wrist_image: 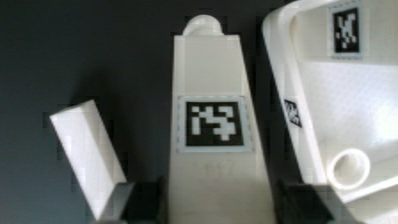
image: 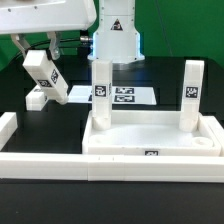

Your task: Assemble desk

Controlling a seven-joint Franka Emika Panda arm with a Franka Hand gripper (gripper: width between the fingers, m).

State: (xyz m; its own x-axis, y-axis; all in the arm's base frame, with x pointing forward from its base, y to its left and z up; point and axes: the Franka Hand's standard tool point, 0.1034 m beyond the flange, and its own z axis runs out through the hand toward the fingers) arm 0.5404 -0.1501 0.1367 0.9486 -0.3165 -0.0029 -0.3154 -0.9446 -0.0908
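The gripper [wrist_image: 214, 200] is clamping a tilted leg [wrist_image: 215, 100] near the tabletop [image: 150, 140] (upright legs [image: 101, 85] are standing in it); the fingers [wrist_image: 146, 205] are mostly cut off by the frame.

Tabletop [image: 130, 140] sits low in the scene, rim up, w/ two legs upright in it: 10 o'clock leg [image: 101, 92] and 2 o'clock leg [image: 191, 92], tags facing out. Marker board [image: 127, 96] lies flat btwn them, further back. At approx 10 o'clock from the tray, gripper [image: 37, 52] clamps a third leg [image: 47, 78], tilted. White piece [image: 36, 98] lies just beside its lower end. Border rail [image: 45, 165] at 7 o'clock.
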